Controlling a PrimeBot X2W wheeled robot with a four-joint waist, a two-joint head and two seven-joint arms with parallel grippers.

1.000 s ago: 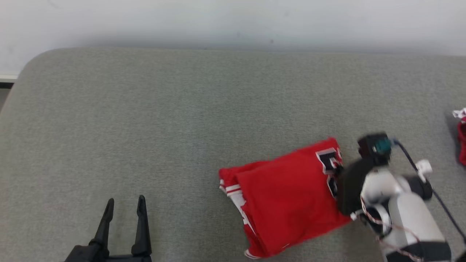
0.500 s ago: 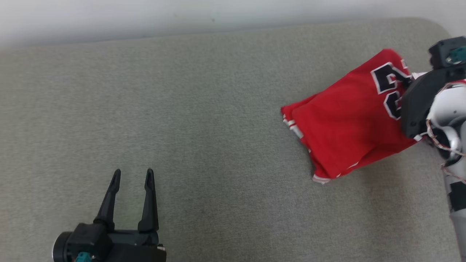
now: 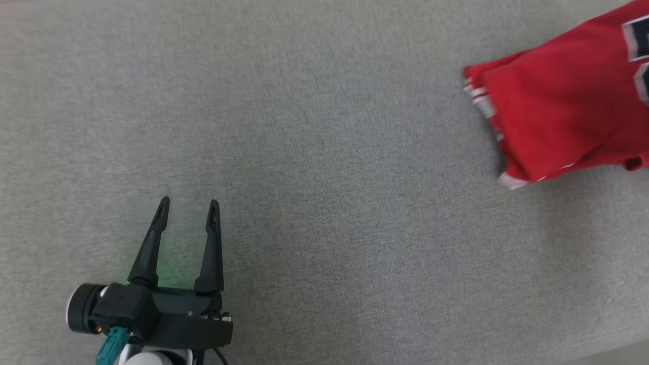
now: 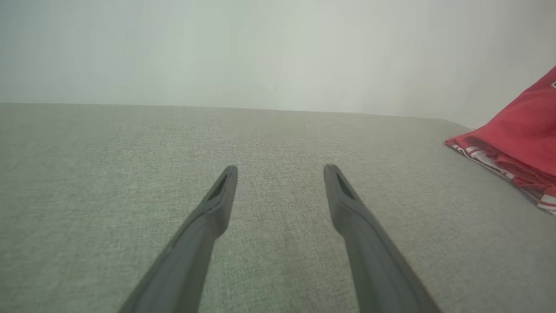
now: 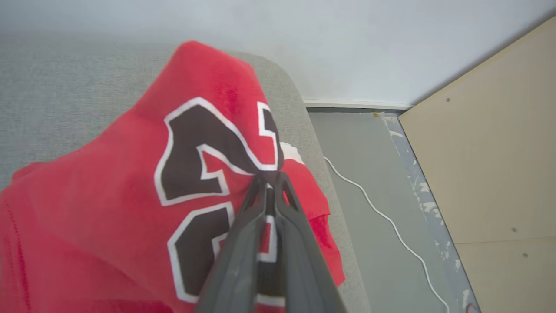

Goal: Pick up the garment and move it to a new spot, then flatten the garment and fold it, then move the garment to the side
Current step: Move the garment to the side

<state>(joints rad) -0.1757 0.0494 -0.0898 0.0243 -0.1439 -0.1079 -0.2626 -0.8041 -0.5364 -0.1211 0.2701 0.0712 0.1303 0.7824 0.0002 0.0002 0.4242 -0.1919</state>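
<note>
**Garment (image 3: 557,101) pinched at the right end**

Your left gripper (image 3: 188,202) hovered over the grey cushion (image 3: 324,213), fingers spread with nothing between them, likely parked clear of the work. Well to its right, the folded red garment sat near the cushion's rounded end. Your right gripper (image 5: 270,177) was clamped on the cloth at its black numeral, apparently to drag it aside.
</note>
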